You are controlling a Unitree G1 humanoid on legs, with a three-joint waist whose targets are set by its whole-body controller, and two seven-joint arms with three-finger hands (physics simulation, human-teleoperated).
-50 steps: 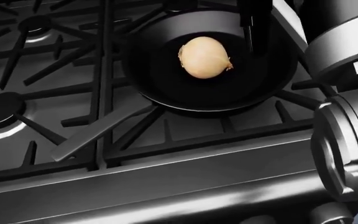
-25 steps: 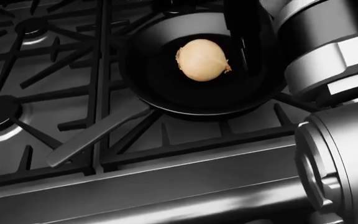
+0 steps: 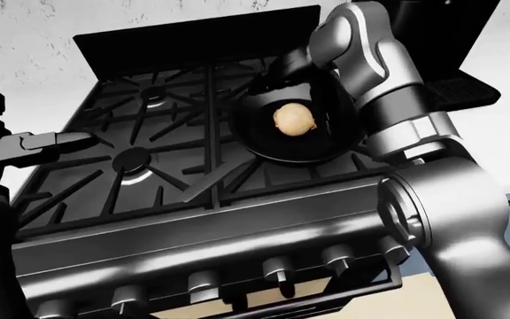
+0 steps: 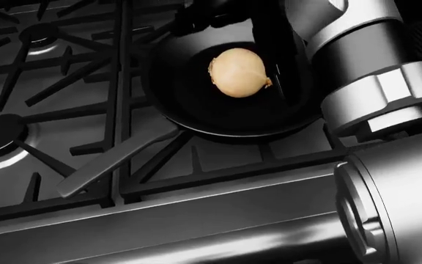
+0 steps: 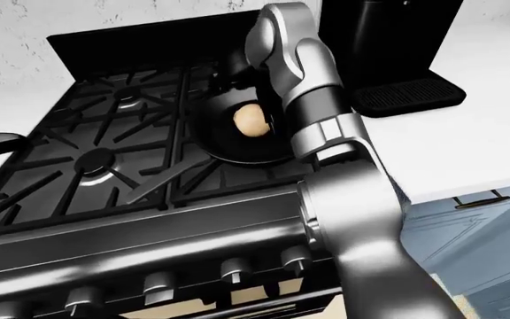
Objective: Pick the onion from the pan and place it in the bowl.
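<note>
The right hand (image 4: 218,19) is hanging dark over the pan's (image 4: 196,110) far rim — its finger spread I cannot tell; the onion (image 4: 239,72) is lying ungrasped mid-pan; pickup and bowl placement are both remaining — no bowl showing.

Head view: close, looking steeply down on the stove (image 4: 86,143) and pan (image 4: 233,110). Eye views: set farther off, wider, same stove, pan, plus knobs (image 3: 277,269) and white worktop (image 5: 468,139).
</note>
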